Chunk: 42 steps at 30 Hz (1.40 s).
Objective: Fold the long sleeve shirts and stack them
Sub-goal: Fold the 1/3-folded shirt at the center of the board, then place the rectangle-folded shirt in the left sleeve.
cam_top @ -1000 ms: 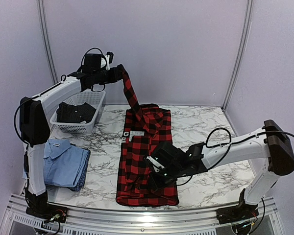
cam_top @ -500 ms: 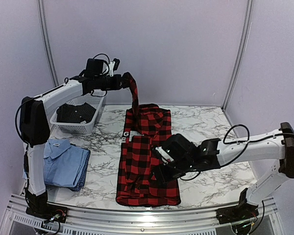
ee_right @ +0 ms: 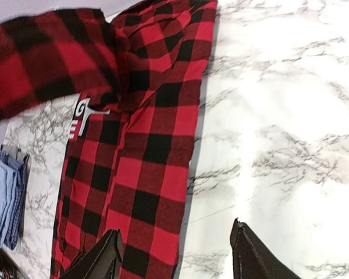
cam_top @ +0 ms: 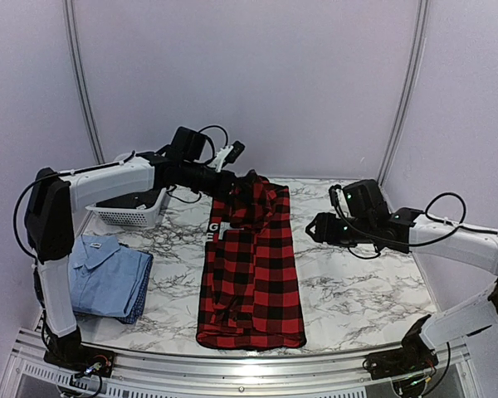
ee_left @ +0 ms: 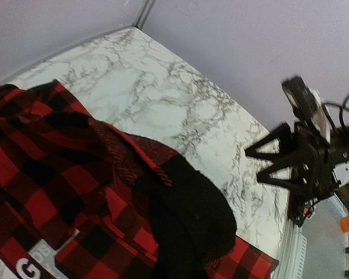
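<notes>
I had the left gripper (cam_top: pixel 237 179) closed on the bunched sleeve (ee_left: pixel 134 157) of the flannel shirt (cam_top: pixel 253 274), held low over the shirt's collar end at the far side of the marble surface (cam_top: pixel 357 282). In the left wrist view the cloth was heaped right at the gripper and hid its fingers, so I judged the hold from the way the sleeve hung from it. Carrying the sleeve there made sense to me: it had to cross onto the body so the shirt would become a narrow strip.

The rest of the flannel lay flat down the middle of the surface, its hem toward the arm bases and the white lettering (cam_top: pixel 213 230) showing at its left edge.

The right gripper (ee_right: pixel 175 232) hovered off the shirt's right edge, fingers spread wide with nothing between them and only bare marble below. I read that as parked clear, so the sleeve could come down unhindered.

The light blue shirt (cam_top: pixel 108 278) sat folded near the left front corner, well apart from the flannel and just in front of the basket (cam_top: pixel 124 217). I took it as the base for the stack. My judgement was that the flannel was only partway folded.
</notes>
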Each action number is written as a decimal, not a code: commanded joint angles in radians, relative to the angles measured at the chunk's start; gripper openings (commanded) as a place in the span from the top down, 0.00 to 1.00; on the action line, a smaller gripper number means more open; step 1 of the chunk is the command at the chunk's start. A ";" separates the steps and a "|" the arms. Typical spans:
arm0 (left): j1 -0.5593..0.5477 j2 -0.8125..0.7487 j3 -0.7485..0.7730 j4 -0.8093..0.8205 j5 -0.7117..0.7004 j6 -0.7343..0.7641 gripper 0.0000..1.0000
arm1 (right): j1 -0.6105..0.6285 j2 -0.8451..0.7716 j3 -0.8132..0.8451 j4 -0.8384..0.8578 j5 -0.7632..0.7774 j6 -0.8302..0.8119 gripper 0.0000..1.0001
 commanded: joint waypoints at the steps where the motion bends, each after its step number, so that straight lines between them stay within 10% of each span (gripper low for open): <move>1: -0.048 -0.068 -0.076 -0.051 0.061 0.025 1.00 | -0.081 0.043 0.015 0.075 -0.055 -0.076 0.41; 11: -0.052 -0.215 -0.031 -0.284 -0.043 0.180 1.00 | -0.103 0.134 0.079 0.094 -0.120 -0.118 0.41; 31: -0.235 0.141 0.231 -0.707 0.033 0.351 1.00 | -0.113 0.190 0.094 0.082 -0.102 -0.106 0.40; 38: -0.262 0.134 0.194 -0.641 -0.021 0.295 0.53 | -0.107 0.180 0.067 0.080 -0.144 -0.129 0.40; 42: -0.254 0.053 0.080 -0.495 -0.121 0.200 0.43 | -0.071 0.174 0.066 0.049 -0.131 -0.159 0.40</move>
